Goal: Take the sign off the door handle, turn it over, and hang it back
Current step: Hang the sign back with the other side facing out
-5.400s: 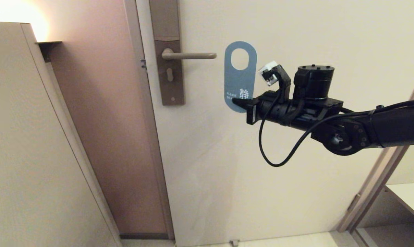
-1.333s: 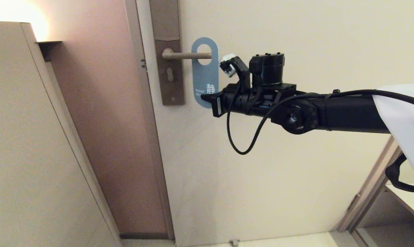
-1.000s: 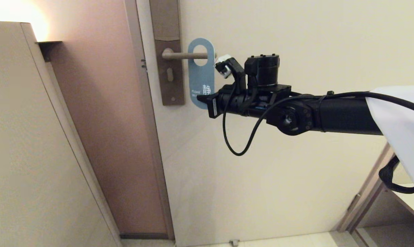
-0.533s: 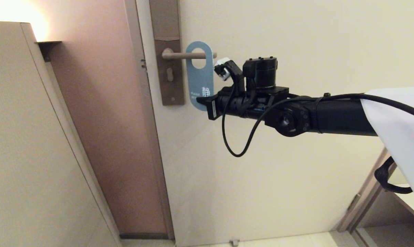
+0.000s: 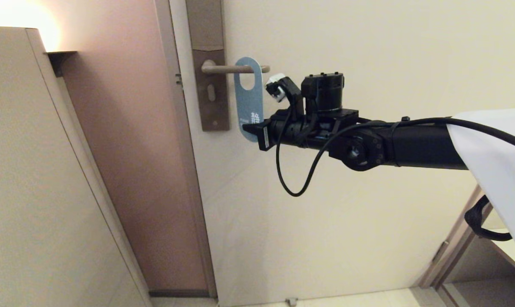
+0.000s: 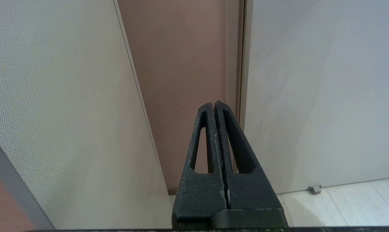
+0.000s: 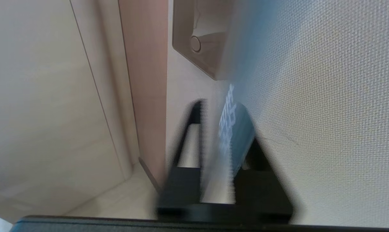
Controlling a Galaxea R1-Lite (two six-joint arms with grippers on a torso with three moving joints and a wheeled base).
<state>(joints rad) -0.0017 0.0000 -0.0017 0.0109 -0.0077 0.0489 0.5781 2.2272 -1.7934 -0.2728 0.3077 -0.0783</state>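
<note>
Head view: the sign [image 5: 249, 100] hangs blue face outward with the door handle [image 5: 236, 68] passing through its oval hole, so the lever carries its weight from above. The handle projects from the brown backplate [image 5: 209, 64] and its free end shows just past the sign's edge, which is why the card cannot slide off by itself. The right gripper [image 5: 251, 127] reaches in level from the robot's right, and its tips sit at the sign's lower rounded end. That low position leaves the hole free for the lever. Whether the fingers press the card cannot be told in this view.

Left wrist view: the left gripper [image 6: 214, 108] points level at the pink panel beside the door's upright edge, well apart from the handle. Its fingers are pressed together on nothing. Judgement: this arm is parked.

Right wrist view: the sign's lower end [image 7: 233, 135] lies between the two dark fingers [image 7: 189, 141], which stand apart, with a gap visible on one side of the card. The picture is smeared, so contact on the other side is uncertain. Judgement: the grip is loosened because the card now rests on the lever; the hang-back step looks all but complete.
</note>
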